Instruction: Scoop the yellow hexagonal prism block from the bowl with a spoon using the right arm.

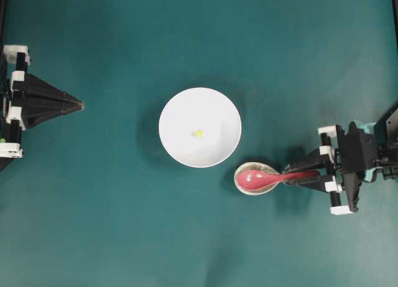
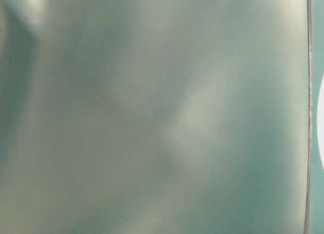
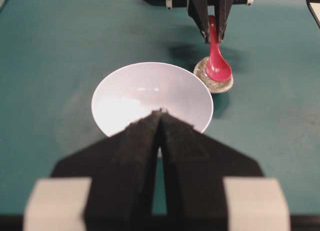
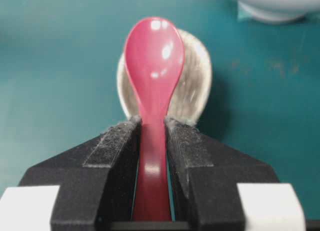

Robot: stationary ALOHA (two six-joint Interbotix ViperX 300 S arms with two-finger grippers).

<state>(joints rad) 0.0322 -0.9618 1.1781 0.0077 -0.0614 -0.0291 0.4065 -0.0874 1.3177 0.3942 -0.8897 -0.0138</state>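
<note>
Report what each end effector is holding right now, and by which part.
The right end effector grips the spoon by its handle, scoop over the small dish. The left end effector is shut and holds nothing.

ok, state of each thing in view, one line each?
spoon: handle clamped in the right gripper, scoop over the small speckled dish
yellow hexagonal prism block: loose in the bowl, not scooped
bowl: upright on the table, holds only the block
small speckled dish: on the table beside the bowl, apart from it
left gripper: shut, empty, parked facing the bowl
</note>
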